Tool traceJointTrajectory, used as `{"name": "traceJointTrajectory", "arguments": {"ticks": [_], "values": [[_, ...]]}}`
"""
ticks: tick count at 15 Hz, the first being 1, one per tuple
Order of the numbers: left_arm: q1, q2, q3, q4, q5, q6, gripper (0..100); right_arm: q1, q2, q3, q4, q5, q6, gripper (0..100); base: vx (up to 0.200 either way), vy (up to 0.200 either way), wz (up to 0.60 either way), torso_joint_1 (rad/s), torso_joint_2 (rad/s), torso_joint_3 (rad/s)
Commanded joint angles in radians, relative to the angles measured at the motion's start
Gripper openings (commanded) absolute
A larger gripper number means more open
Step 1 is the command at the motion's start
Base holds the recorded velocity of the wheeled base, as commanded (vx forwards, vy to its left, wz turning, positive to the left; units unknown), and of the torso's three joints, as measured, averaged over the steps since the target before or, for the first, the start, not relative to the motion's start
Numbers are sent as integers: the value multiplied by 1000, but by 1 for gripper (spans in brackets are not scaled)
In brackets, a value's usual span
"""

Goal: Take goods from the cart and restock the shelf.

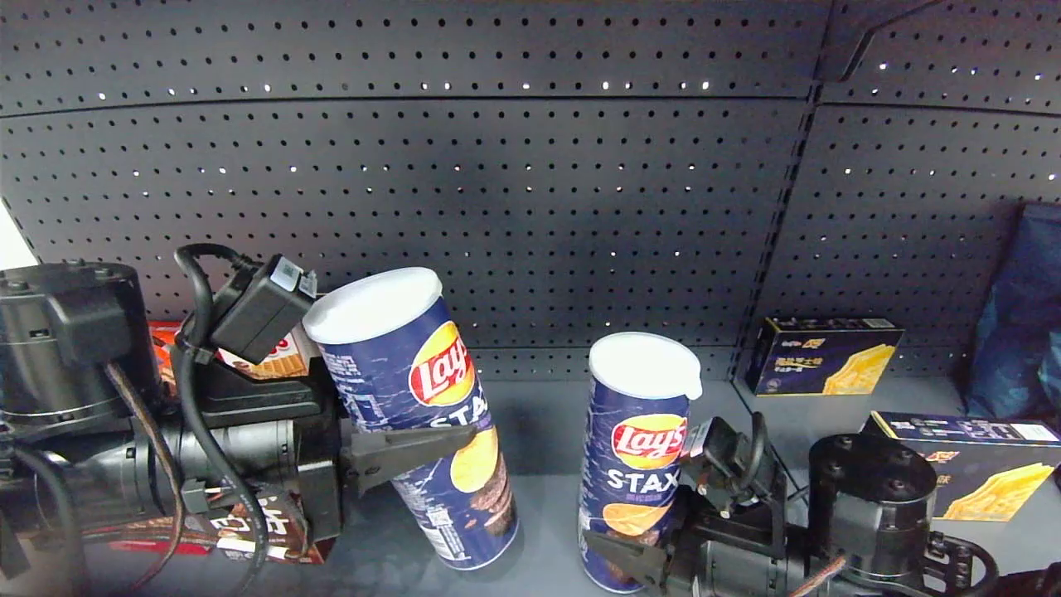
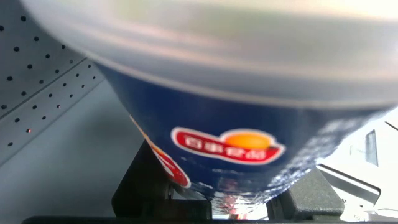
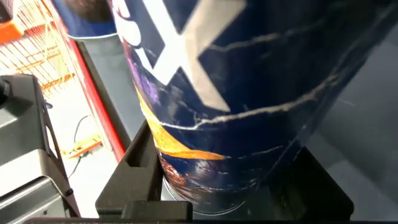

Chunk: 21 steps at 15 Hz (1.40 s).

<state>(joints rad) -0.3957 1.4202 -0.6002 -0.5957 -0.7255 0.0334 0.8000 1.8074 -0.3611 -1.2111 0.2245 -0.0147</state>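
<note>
The left tool pinches a tilted chip can at the shelf; the right tool pinches an upright chip can near it.

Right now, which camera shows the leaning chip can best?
The head view: the leaning chip can shows whole, lid to base, held in the left hand. The left wrist view sees its lid and blue side close; the right wrist view catches a corner of it, far off.
</note>
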Motion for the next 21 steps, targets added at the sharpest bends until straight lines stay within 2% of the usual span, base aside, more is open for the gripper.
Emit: {"name": "traceJointTrajectory", "arguments": {"ticks": [1,4,7,8,14,19,21], "values": [[0,3,0,-1,0,0,0,1,46,-7,-18,1,-1,0,0,0,0,0,0,0],[0,5,0,-1,-2,0,0,1,90,-7,-81,-1,-4,0,0,0,0,0,0,0],[0,5,0,-1,-2,0,0,2,96,-9,-82,-25,-5,0,0,0,0,0,0,0],[0,5,0,-1,-2,0,0,4,95,-7,-82,-25,-5,100,0,0,0,0,0,0],[-2,3,7,-1,-2,0,0,18,7,40,-82,-63,-5,100,0,0,0,0,0,0],[-2,2,8,-1,-2,0,0,18,-319,237,-62,-88,-8,100,0,0,0,0,0,0],[-6,3,7,-1,-2,0,0,13,-467,223,48,-99,-31,100,0,0,0,0,0,0]]}}
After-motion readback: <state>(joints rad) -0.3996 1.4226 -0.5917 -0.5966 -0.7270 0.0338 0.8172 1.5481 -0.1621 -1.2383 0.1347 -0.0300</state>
